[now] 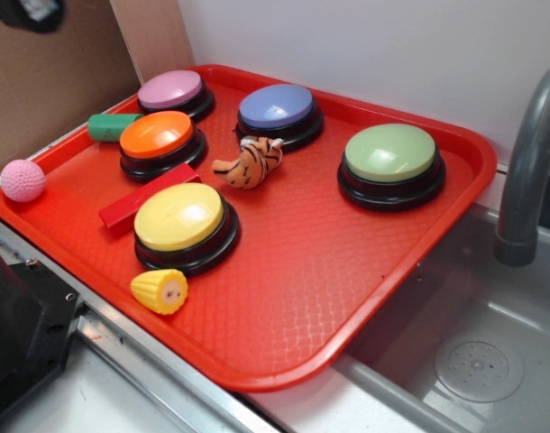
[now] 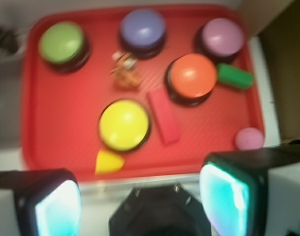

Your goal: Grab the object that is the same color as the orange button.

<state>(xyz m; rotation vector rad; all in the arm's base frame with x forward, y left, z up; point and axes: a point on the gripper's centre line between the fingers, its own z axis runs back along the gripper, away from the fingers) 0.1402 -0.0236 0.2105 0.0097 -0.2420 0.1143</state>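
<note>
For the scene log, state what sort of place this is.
Probably a toy kitchen sink counter used as a robot test bench: a grey faucet, a sink basin with a drain, and a red tray of dome buttons and small toys.

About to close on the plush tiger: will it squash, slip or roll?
The plush tiger looks soft and stuffed, so it will probably squash and feel light. Its fuzzy fabric should resist slipping. It lies low on the red tray, irregular in shape, so rolling seems unlikely.

Wrist view is motion-blurred throughout; the tiger toy (image 2: pixel 125 70) shows faint stripes; the end effector (image 2: pixel 142 201) is cut off below.
</note>
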